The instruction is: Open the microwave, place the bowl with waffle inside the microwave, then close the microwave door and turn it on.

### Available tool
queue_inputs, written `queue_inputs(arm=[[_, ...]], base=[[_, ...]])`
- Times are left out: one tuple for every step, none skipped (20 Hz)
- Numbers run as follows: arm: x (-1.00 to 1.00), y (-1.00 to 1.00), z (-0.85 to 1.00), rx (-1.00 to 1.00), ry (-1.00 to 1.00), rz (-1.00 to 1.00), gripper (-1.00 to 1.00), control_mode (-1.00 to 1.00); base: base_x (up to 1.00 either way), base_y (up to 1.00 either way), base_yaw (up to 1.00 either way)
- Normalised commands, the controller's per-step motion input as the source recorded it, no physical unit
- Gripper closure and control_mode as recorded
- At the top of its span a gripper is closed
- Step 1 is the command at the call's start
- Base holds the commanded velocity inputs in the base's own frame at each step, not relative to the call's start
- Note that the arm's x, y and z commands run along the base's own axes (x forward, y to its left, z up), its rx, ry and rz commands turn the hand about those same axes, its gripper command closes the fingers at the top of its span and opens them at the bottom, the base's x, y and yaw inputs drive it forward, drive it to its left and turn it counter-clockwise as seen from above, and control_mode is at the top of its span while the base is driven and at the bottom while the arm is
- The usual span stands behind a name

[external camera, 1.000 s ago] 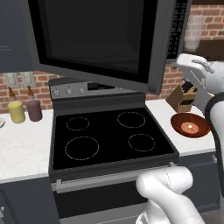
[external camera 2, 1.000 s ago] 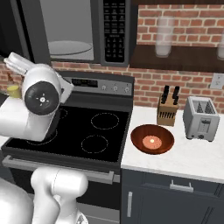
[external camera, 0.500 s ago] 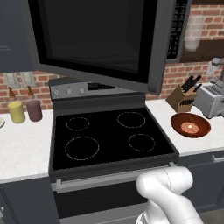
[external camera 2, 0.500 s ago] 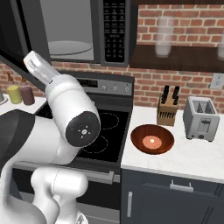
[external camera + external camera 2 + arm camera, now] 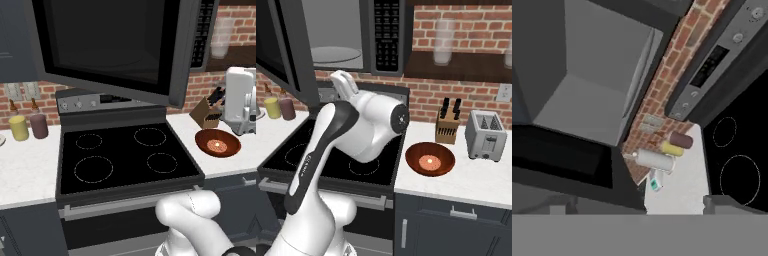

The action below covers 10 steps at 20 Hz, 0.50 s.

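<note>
- The arm (image 5: 356,130) is rising in front of the stove (image 5: 125,160), its large white elbow joint hanging over the black cooktop in the right base view.
- The gripper (image 5: 637,204) is standing fully open and holding nothing; in the hand view its two light grey fingertips are showing well apart at the bottom edge, pointing toward the counter (image 5: 25,175) left of the stove.
- The bowl (image 5: 430,159) is sitting on the white counter just right of the stove, in front of the knife block (image 5: 448,127) and near the toaster (image 5: 486,135).
- The waffle (image 5: 429,161) is lying flat in the middle of the bowl.
- A yellow jar (image 5: 19,128) and a dark purple jar (image 5: 38,125) are standing side by side on the left counter against the brick wall (image 5: 466,95).
- The microwave (image 5: 363,35) is hanging above the stove, with its light grey interior and glass turntable (image 5: 336,54) showing and the keypad strip (image 5: 387,32) on its right.
- The microwave door (image 5: 112,45) is standing swung open to the left, its black window facing the left base view.
</note>
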Motion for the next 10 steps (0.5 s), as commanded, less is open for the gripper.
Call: queue_inputs(arm=[[1.00,0.55,-0.44,0.07,0.13,0.38,-1.00,-1.00],[1.00,0.66,-0.24,0.03,0.06,0.40,-1.00,-1.00],[0.88,0.81,-0.10,0.00,0.01,0.41,-1.00,-1.00],[0.69,0.95,-0.01,0.00,0.00,0.42,-1.00,-1.00],[0.52,1.00,0.00,0.00,0.00,0.41,-1.00,-1.00],[0.44,1.00,0.00,0.00,0.00,0.40,-1.00,-1.00],[0.24,1.00,0.00,-0.04,0.00,0.39,-1.00,-1.00],[0.01,1.00,0.00,-0.08,0.00,0.37,-1.00,-1.00],[0.00,1.00,0.01,-0.10,0.00,0.36,-1.00,-1.00],[0.00,1.00,0.04,-0.11,0.00,0.36,-1.00,-1.00]], base=[[0.00,0.00,0.00],[0.00,0.00,0.00],[0.00,0.00,0.00],[0.00,0.00,0.00],[0.00,0.00,0.00],[0.00,0.00,0.00],[0.00,0.00,0.00],[0.00,0.00,0.00],[0.00,0.00,0.00],[0.00,0.00,0.00]])
